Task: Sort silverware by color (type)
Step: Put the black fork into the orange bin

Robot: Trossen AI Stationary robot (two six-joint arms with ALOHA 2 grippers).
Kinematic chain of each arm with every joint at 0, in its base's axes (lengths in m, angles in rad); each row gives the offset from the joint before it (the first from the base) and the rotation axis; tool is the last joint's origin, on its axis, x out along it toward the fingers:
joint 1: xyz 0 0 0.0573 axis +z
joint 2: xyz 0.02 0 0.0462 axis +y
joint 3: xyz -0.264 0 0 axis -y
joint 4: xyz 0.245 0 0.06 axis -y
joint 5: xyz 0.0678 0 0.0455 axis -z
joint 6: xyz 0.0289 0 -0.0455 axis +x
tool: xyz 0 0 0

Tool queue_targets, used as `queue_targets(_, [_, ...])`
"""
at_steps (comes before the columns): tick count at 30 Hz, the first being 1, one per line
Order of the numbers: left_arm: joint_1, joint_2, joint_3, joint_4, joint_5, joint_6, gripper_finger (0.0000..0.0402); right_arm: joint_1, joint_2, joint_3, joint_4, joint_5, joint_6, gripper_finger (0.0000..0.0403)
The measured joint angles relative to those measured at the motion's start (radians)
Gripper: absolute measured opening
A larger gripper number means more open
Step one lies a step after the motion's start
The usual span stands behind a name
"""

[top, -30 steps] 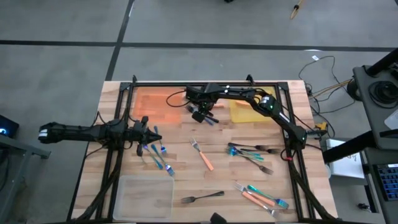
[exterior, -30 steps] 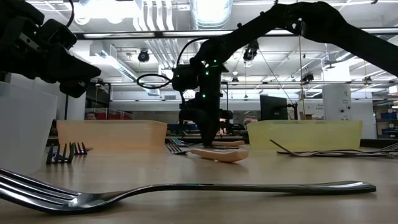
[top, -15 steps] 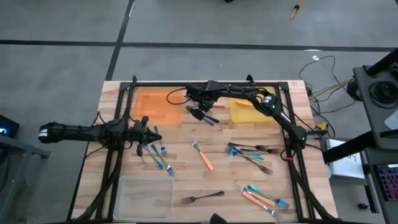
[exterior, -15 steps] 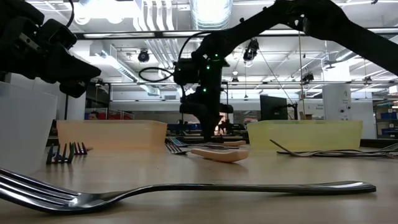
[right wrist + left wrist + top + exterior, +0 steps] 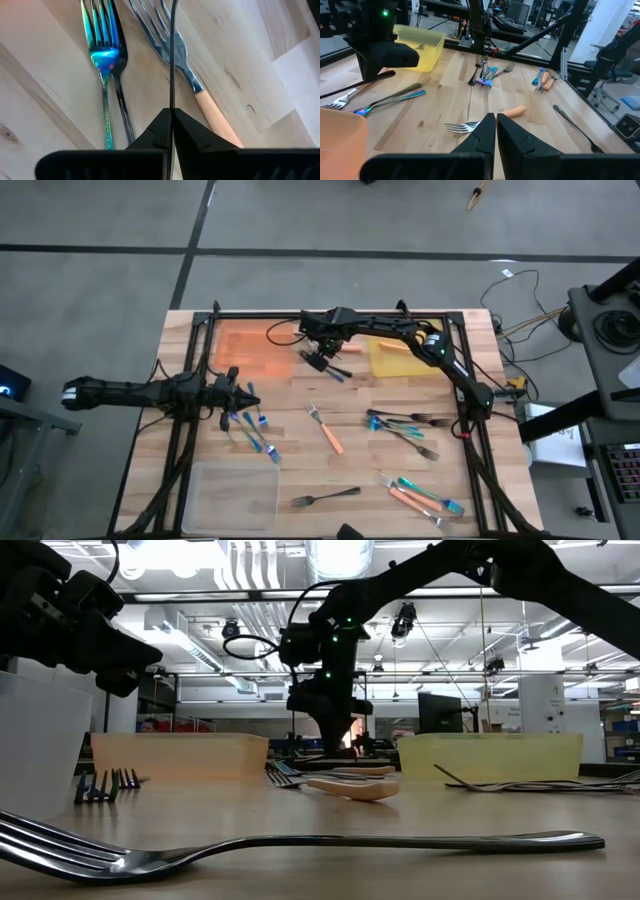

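Note:
My right gripper [image 5: 318,361] hangs above the table's far middle, between the orange tray [image 5: 255,340] and the yellow tray [image 5: 395,358]. It is shut on a thin dark fork [image 5: 173,55], which the right wrist view shows edge-on. Under it a blue-teal fork [image 5: 102,55], a dark one and an orange-handled fork [image 5: 200,95] lie flat on the wood. My left gripper [image 5: 250,402] is shut and holds nothing. It stays level over the table's left side, beside some blue-teal forks [image 5: 256,432]. My right gripper pinches the dark fork between its two fingers, at the fingertips [image 5: 172,102]. The fingers slant steeply down from above. The fork lies across them, sticking out to both sides, and is lifted clear of the table; which end they are nearer cannot be told.
A clear tray [image 5: 235,495] sits at the near left. Loose silverware lies at centre [image 5: 325,428], right [image 5: 405,425], near right [image 5: 420,495] and by the near edge [image 5: 325,498]. Black frame rails [image 5: 470,410] border the table.
My right gripper has risen from table level, near the forks lying there, to well above them, drifting slightly toward the far edge with the thin dark fork. The forks on the table have stayed where they were.

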Motion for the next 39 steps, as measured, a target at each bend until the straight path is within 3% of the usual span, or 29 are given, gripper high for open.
queue_targets(39, [0.0,0.0,0.0,0.0,0.0,0.0,0.0,-0.002,0.043,-0.044,0.005,-0.001,0.01,0.0009])
